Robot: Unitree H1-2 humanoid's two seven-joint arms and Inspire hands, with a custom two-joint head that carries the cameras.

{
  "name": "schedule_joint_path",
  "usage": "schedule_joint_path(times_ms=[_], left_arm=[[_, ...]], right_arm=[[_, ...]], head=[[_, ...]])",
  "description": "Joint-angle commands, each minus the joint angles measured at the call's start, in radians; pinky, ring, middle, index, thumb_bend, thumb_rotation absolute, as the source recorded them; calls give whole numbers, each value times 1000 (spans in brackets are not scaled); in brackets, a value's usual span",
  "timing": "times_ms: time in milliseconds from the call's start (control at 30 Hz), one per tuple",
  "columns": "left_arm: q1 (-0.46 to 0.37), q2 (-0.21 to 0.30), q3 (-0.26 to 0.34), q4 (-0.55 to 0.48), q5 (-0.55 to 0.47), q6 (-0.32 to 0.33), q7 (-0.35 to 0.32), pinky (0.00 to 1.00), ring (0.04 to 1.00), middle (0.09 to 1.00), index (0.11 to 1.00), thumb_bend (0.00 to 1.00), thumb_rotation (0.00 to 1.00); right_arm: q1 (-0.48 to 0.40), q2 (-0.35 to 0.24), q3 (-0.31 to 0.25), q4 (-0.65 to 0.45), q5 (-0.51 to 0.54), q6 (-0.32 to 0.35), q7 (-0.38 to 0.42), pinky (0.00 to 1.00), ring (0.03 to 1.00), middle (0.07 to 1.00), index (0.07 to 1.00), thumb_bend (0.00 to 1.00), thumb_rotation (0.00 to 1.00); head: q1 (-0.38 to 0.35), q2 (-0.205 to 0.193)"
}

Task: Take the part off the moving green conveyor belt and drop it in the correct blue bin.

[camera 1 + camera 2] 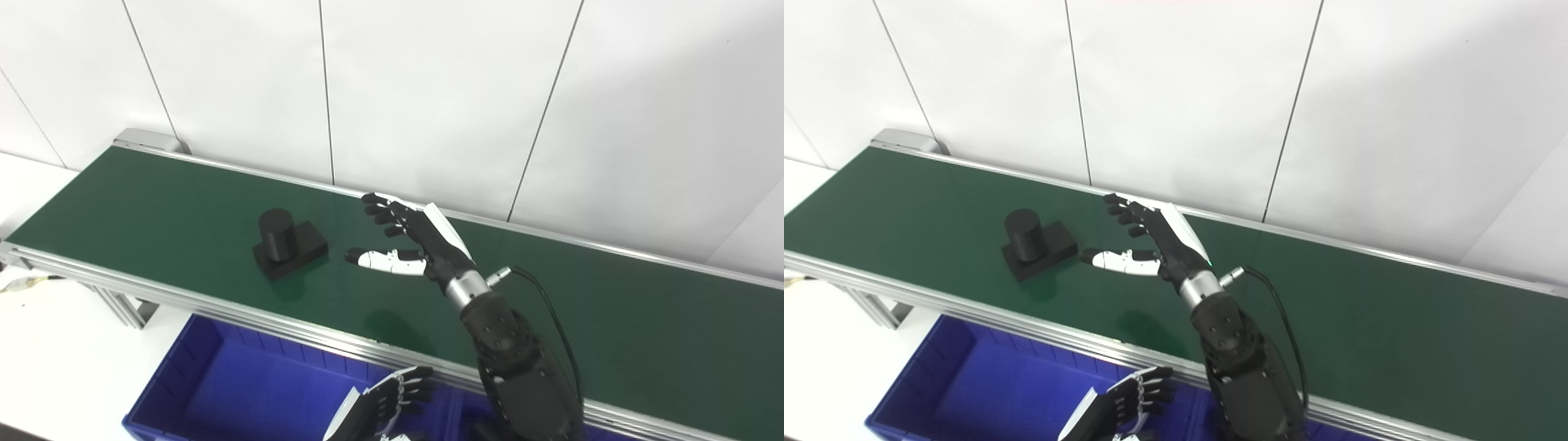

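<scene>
A black part [288, 242], a short cylinder on a flat oblong base, lies on the green conveyor belt [153, 208] left of centre; it also shows in the right eye view [1037, 244]. My right hand [409, 239] hovers over the belt just right of the part, open, fingers spread toward it, thumb nearest it, not touching. My left hand [386, 401] is low at the picture's bottom, open and empty, over the blue bin [202, 380].
The belt's aluminium frame [245, 312] runs along the front edge. A white wall stands behind the belt. A white table [55, 343] lies at the left, with a cable end at its far left edge.
</scene>
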Motion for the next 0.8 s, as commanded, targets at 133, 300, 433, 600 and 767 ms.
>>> schedule_joint_path(times_ms=[133,300,433,600,767], left_arm=[[-5,0,-21,-25,13,-41,26,694,757,802,823,830,556],[-11,-1,-35,-21,27,-41,47,690,761,810,820,838,559],[-14,0,-47,-17,32,-41,60,685,768,826,822,829,557],[-15,-2,-57,-12,39,-41,73,684,769,828,819,843,563],[-15,-2,-71,-15,41,-41,85,680,771,829,819,854,576]], right_arm=[[-105,62,6,90,-6,-96,-35,784,849,847,861,702,392],[-136,83,0,179,10,-142,-43,788,848,836,858,711,365],[-165,96,-1,262,4,-174,-59,785,848,838,855,723,361],[-200,112,1,357,-9,-200,-81,785,849,842,857,730,361],[-234,126,9,443,-34,-235,-133,789,849,846,859,727,342]], head=[[9,0],[18,-1],[27,-3],[39,-5],[45,-6]])
